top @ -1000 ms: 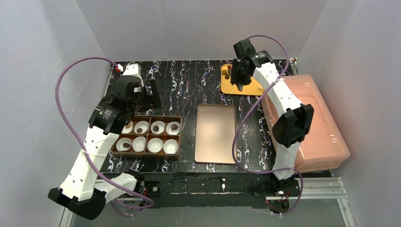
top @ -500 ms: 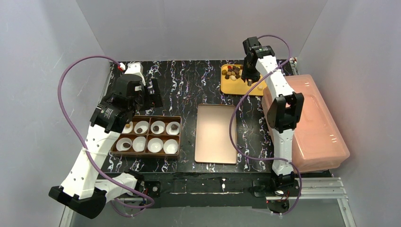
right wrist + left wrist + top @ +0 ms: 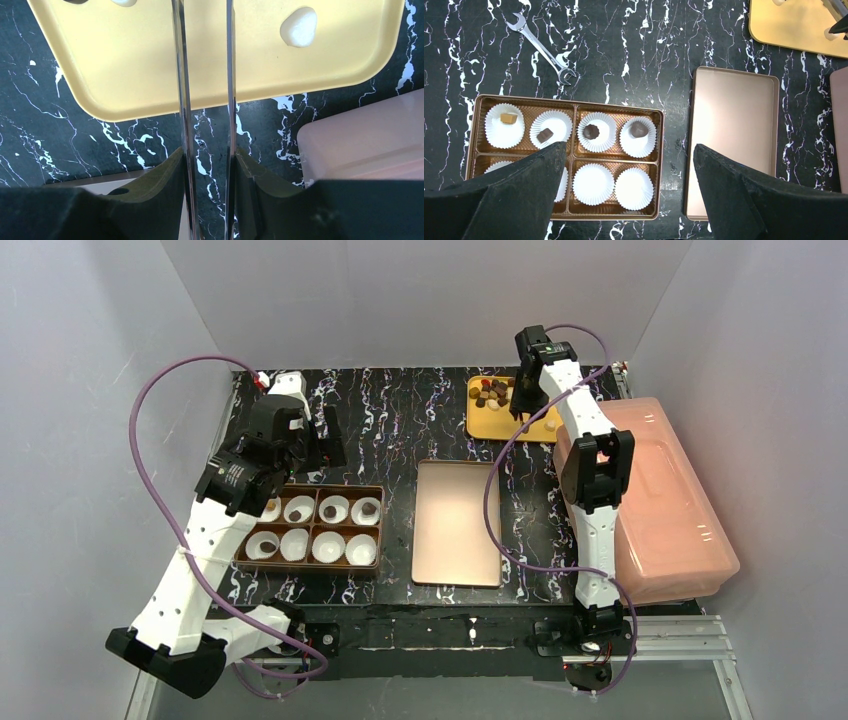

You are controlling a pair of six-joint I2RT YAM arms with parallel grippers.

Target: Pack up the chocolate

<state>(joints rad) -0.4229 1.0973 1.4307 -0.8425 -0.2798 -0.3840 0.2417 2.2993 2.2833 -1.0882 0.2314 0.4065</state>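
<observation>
1. Top view: the left claw (image 3: 318, 440) hangs over the desk (image 3: 400, 415) near its far left corner, just beyond a brown box (image 3: 381, 540) of eight white paper cups (image 3: 328, 547). A copper lid (image 3: 458, 523) lies flat mid-desk, right of the box and apart from it. The loose chocolate chunks (image 3: 490, 392) are heaped on a yellow tray (image 3: 490, 425) at the far edge. The right claw (image 3: 520, 405) points down over the tray's right part. A pink lidded bin (image 3: 660, 500) runs along the right edge. Only this view shows the heap and the whole bin.

2. Left wrist view: an open-ended wrench (image 3: 541, 48), hidden under the arm from above, lies on the desk beyond the box's far left corner. The four cups of the far row each hold one chunk: a tan chunk (image 3: 508, 118) at the left end, then three dark chunks (image 3: 639, 129). The left claw is spread wide; its black fingers (image 3: 514, 200) pinch nothing and touch nothing.

3. Right wrist view: a near corner of the tray, two cream-white chunks and a dark one on it, and the bin's corner. The right claw carries two thin metal blades (image 3: 182, 100), parallel with a narrow gap. Their tips leave the top edge, so I cannot tell whether they pinch anything.
</observation>
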